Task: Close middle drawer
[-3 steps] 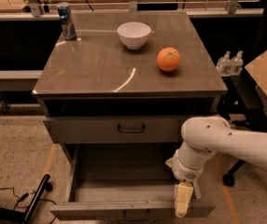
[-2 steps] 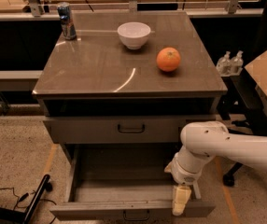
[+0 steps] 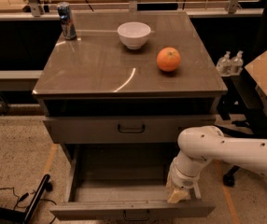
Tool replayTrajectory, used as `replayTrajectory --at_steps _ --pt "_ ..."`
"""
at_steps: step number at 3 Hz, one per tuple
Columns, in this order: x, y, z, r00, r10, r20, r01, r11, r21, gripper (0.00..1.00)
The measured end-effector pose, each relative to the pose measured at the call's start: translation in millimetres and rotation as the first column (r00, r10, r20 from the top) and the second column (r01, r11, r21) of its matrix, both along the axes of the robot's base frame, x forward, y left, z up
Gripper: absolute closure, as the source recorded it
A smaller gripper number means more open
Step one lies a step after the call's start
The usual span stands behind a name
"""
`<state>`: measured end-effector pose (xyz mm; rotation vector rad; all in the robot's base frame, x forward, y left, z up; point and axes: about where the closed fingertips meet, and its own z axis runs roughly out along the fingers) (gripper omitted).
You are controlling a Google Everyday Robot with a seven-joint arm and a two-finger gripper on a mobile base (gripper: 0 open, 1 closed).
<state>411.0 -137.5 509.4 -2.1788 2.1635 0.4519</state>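
Note:
The middle drawer (image 3: 133,210) is pulled far out at the bottom of the camera view. It is long, grey and empty, with a low front panel and a small dark handle (image 3: 136,215) at its centre. My gripper (image 3: 177,196) hangs from the white arm (image 3: 227,150) that comes in from the right. It points down just inside the drawer's front panel, near its right end, and is at or very near the panel's top edge. The grey drawer above (image 3: 129,129) with the larger handle is closed.
On the cabinet top (image 3: 101,73) stand a white bowl (image 3: 134,34), an orange (image 3: 168,59) and a drink can (image 3: 67,20). A dark pole (image 3: 35,202) and cables lie on the floor at left. A chair base (image 3: 229,176) and a shelf with bottles (image 3: 230,62) stand at right.
My gripper has shifted slightly left and down along the drawer's front edge. The drawer itself has not visibly moved.

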Motion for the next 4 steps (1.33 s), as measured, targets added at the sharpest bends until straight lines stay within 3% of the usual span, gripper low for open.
replayTrajectory --at_steps 1,2,4 --pt "-9.6 -5.3 -10.6 0.9994 0.01 -0.032 -0.01 1.0 -0.012 0.87" --pt "-15.9 -6.7 -27.8 0.998 0.03 -0.056 -0.03 0.999 -0.009 1.0" --pt "-23.2 -2.3 -51.1 0.9933 0.087 -0.077 -0.086 0.996 0.016 1.0"
